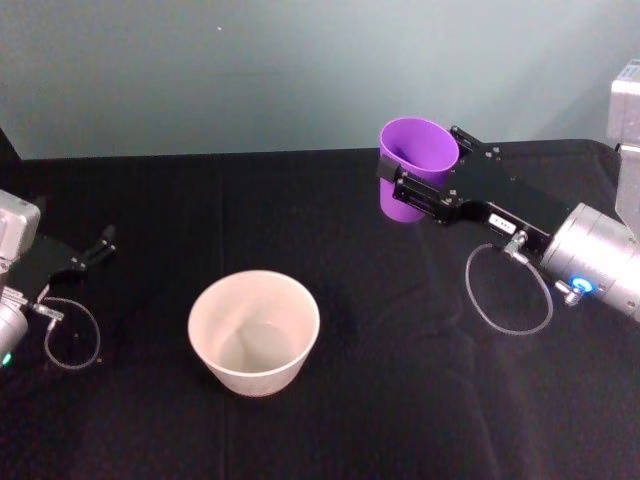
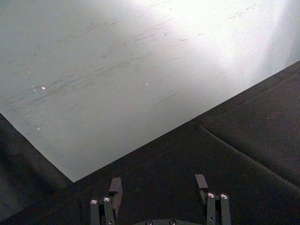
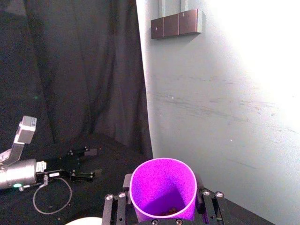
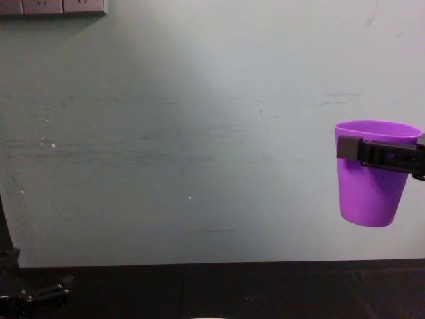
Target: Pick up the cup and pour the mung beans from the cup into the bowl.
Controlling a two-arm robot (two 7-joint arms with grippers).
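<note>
Purple and upright, the cup [image 1: 403, 203] hangs above the far right of the black counter [image 1: 400, 410] in the head view, clamped near its rim by the right claw [image 1: 418, 158]. The whitish bowl [image 1: 254, 330] stands on the counter nearer the middle, well apart from the cup. The left claw [image 1: 95, 250] lies low at the left edge.

Seen from the left wrist, the left claw [image 2: 158, 180] is spread wide with nothing between its fingers.

In the right wrist view, the cup [image 3: 159, 183] sits between the right claw's fingers [image 3: 115, 206], with a few dark mung beans [image 3: 168, 212] at its bottom.

From the chest, the cup [image 4: 370, 193] is at the right, high above the counter, with a black finger across it below the rim.
</note>
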